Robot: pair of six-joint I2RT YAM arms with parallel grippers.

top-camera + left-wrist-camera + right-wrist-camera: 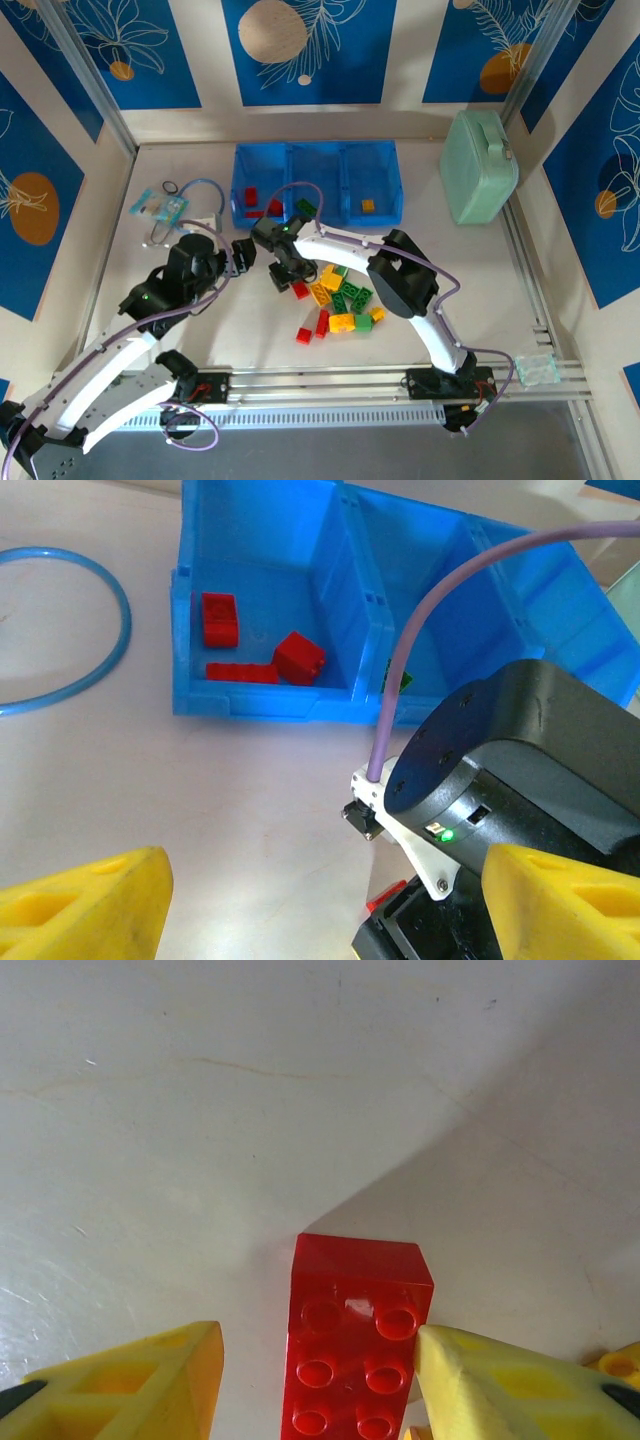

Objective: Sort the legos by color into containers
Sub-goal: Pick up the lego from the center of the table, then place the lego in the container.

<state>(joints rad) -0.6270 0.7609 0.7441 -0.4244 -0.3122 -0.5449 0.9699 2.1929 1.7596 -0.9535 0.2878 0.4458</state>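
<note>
A pile of red, green and yellow legos lies mid-table. The blue tray at the back has three containers: red bricks in the left one, a green brick in the middle one, an orange brick in the right one. My right gripper is low at the pile's left edge, open around a red brick. Its right finger touches the brick's side; the left finger stands apart. My left gripper hangs open just left of it, holding nothing.
A mint-green lidded case stands at the back right. A blue ring and a small packet lie left of the tray. The right arm's wrist sits close in front of my left fingers. Metal rails run along the near edge.
</note>
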